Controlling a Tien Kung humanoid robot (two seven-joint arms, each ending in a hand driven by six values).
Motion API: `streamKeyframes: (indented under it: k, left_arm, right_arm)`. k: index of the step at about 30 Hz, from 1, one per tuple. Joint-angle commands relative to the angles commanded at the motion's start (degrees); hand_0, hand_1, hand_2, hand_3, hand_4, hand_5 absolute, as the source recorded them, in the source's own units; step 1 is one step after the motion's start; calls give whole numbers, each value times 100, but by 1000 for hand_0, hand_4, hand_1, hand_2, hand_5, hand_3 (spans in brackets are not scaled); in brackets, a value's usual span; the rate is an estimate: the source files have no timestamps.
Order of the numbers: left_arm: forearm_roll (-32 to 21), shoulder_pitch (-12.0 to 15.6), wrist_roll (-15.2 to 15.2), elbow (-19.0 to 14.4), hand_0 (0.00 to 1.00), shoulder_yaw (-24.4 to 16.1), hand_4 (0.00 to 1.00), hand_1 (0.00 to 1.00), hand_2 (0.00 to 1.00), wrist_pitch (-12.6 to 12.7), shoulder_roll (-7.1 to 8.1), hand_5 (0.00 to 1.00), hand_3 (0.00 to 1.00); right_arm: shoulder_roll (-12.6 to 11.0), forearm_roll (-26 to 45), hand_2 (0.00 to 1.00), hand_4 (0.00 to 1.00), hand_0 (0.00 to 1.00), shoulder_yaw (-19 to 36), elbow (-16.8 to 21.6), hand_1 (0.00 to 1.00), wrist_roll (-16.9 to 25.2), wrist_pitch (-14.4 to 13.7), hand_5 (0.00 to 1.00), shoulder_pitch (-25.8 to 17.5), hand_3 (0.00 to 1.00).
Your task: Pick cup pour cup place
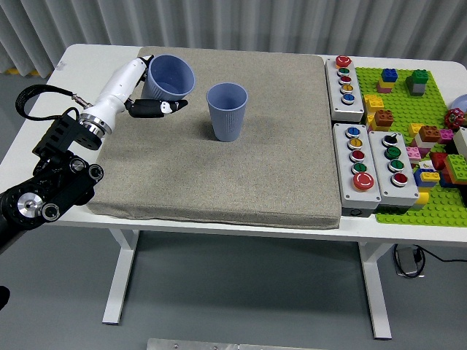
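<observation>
- Left hand (146, 91) comes in from the lower left of the frame and has its fingers wrapped around a blue cup (169, 76), up in the upper left. White fingers sit on the cup's left side, dark thumb (157, 108) runs under it.
- That held cup is tipped, mouth leaning toward the right, toward the second blue cup (227, 111).
- The second cup stands upright on the grey mat (219, 175), just right of the held one, not touching it. Can't see anything inside either cup from here.
- The mat covers most of the white table (80, 80).
- Right of the mat: three grey button boxes (363, 157) with coloured buttons, one in the upper right and two side by side below it.
- Far right edge of the frame: a green baseplate (408, 204) with a bunch of coloured bricks on it.
- Right hand doesn't show anywhere in the shot.
</observation>
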Motion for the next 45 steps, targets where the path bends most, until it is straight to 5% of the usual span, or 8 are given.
streamKeyframes:
  k: [45]
  left_arm:
    - [912, -965, 249, 883, 391, 836, 786, 468, 544, 34, -157, 199, 553]
  right_arm:
    - [-24, -69, 611, 2, 693, 12, 14, 662, -34, -5, 321, 37, 612]
